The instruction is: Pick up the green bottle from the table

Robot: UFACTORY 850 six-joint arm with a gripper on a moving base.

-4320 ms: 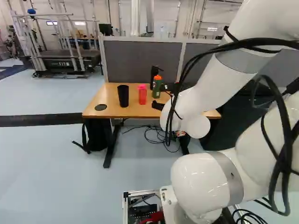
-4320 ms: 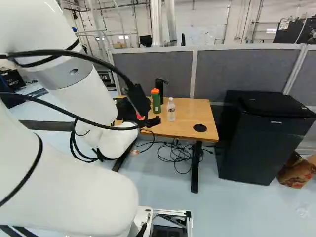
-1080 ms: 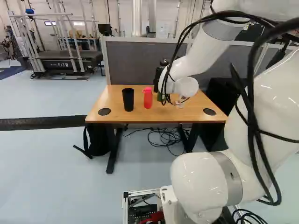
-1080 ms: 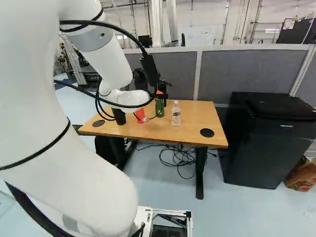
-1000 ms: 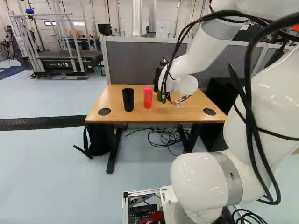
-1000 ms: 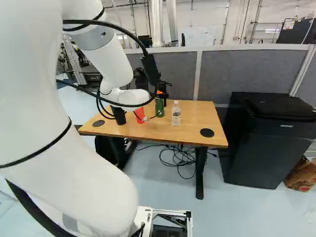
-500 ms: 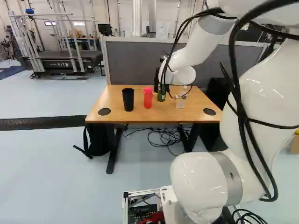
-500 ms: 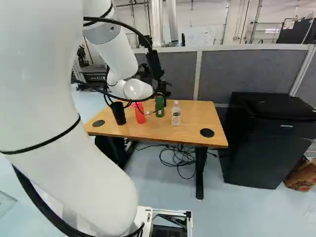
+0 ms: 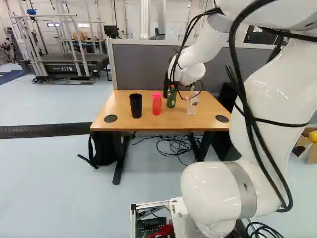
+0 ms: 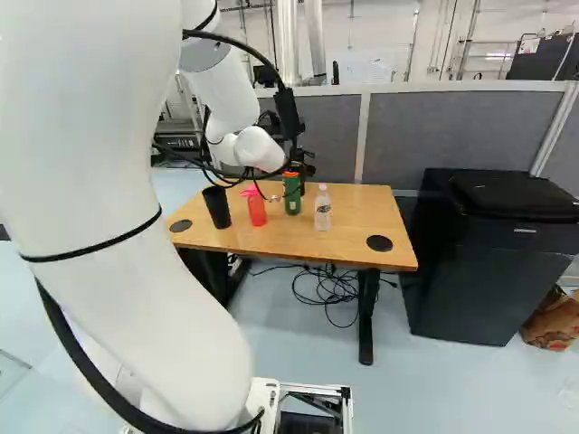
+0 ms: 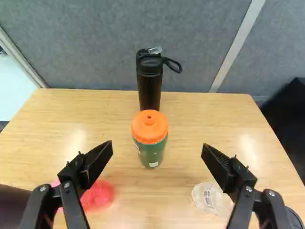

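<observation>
Beyond the wrist in the right base view, a black part of my gripper (image 10: 270, 120) shows above the table. The wrist view has the gripper (image 11: 157, 145) open, its fingers wide apart with nothing gripped. The green bottle (image 11: 151, 153), with an orange lid, stands upright on the table (image 11: 157, 210), centred ahead of the finger gap and untouched. The green bottle (image 10: 292, 193) is seen beside the pink bottle (image 10: 257, 211) and the clear bottle (image 10: 323, 208) in the right base view.
A tall black bottle (image 11: 150, 86) stands directly behind the green one. The pink bottle and clear bottle lie under opposite fingers in the wrist view. A black cup (image 9: 135, 105) stands past the pink bottle. Grey partition panels (image 10: 461, 131) rise behind the table; a black cabinet (image 10: 488, 262) is beside it.
Since the oldest frames the base has moved, bringing the table closer. Over the last second the base stays put while the arm's wrist lifts slightly, uncovering more of the green bottle.
</observation>
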